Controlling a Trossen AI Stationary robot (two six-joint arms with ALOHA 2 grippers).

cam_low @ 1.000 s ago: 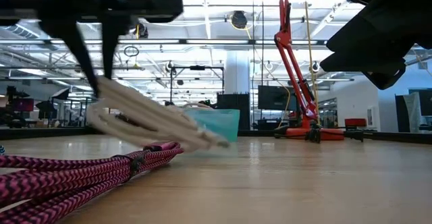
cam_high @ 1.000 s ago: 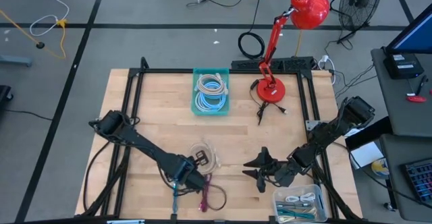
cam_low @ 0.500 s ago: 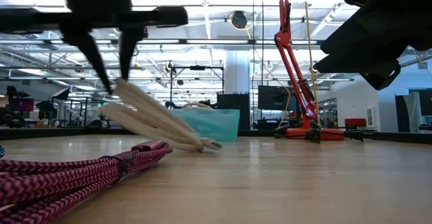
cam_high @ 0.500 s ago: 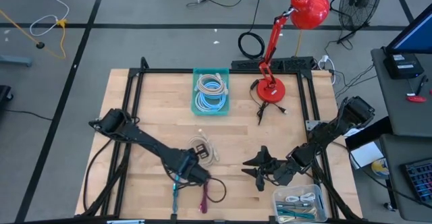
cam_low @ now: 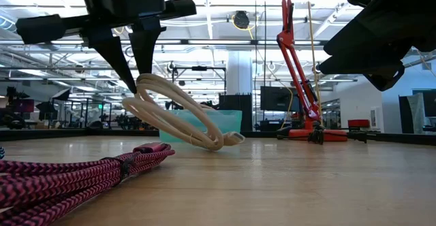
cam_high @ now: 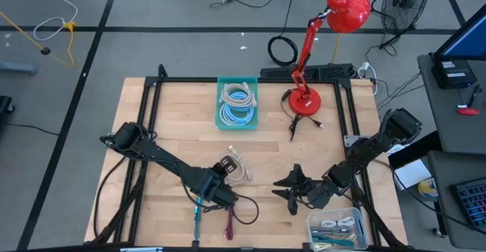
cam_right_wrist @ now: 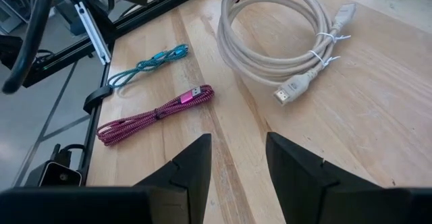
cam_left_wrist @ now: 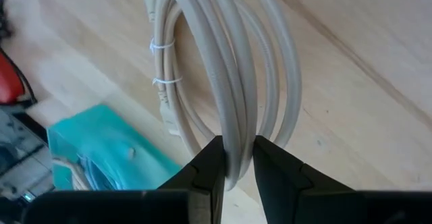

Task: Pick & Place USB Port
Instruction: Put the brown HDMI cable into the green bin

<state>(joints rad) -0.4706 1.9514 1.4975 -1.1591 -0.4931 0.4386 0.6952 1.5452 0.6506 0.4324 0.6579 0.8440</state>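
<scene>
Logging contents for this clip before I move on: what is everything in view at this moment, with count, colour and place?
beige cable: one, coiled, table middle, far end on the wood, near end between the left claw's fingers
magenta cable: one, bundled, near table edge beside the left arm
teal cable: one, thin, beside the magenta one
teal bin: one, far side of table, holds light blue coiled cables
clear bin: one, near right corner, holds mixed cables
red desk lamp: one, far right of table
left claw: dark, fingers around the beige cable's loops
right claw: dark, open, hanging empty near the clear bin
</scene>
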